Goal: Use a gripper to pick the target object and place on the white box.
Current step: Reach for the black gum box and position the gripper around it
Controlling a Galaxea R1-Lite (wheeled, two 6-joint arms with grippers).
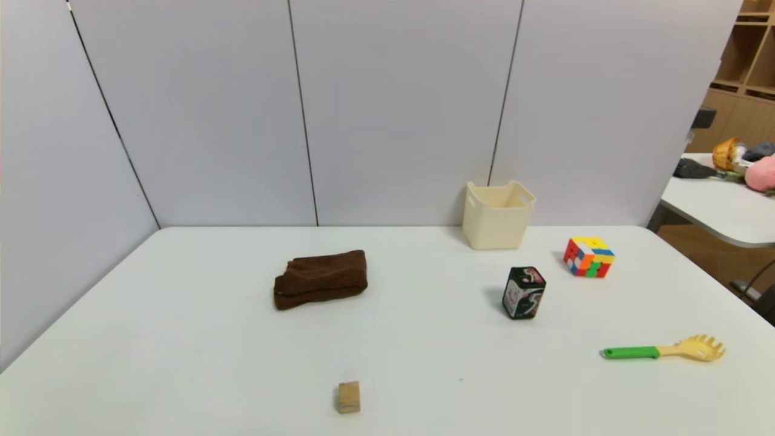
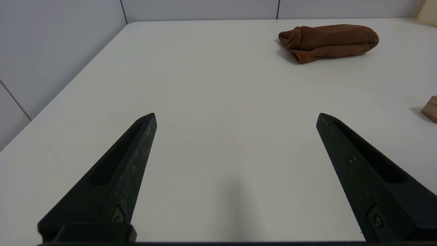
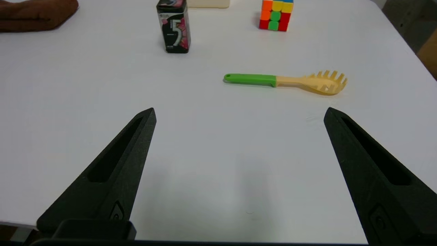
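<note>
Right, your target is the black box (image 1: 524, 293) with the pink and white swirls, standing upright on the right half of the table (image 1: 412, 351). You can see a large 5 on one of its faces. Just beyond it, near the far edge and slightly to its left, you have the white box (image 1: 497, 221), a cream, open-topped bin with handle slots close to its rim. The two stand apart.

To the right of the black box and a little farther back sits the multicoloured puzzle cube (image 1: 589, 257). Nearer to you, on the right, lies the pasta server (image 1: 663, 350), its green handle pointing left and its yellow toothed head pointing right.

Over on the left, toward the far side, you find a folded brown cloth (image 1: 321, 278). The small wooden block (image 1: 349, 397) rests at the near side, left of the black box and well apart from it.

Your right hand (image 3: 240, 109) hangs over the near right part of the table, released, its two black fingers spread wide with nothing between them. The pasta server and the black box both lie beyond its fingertips. Your left hand (image 2: 236, 114) is over the left part of the table, also spread wide and holding nothing, with the cloth and the block off to its right.
</note>
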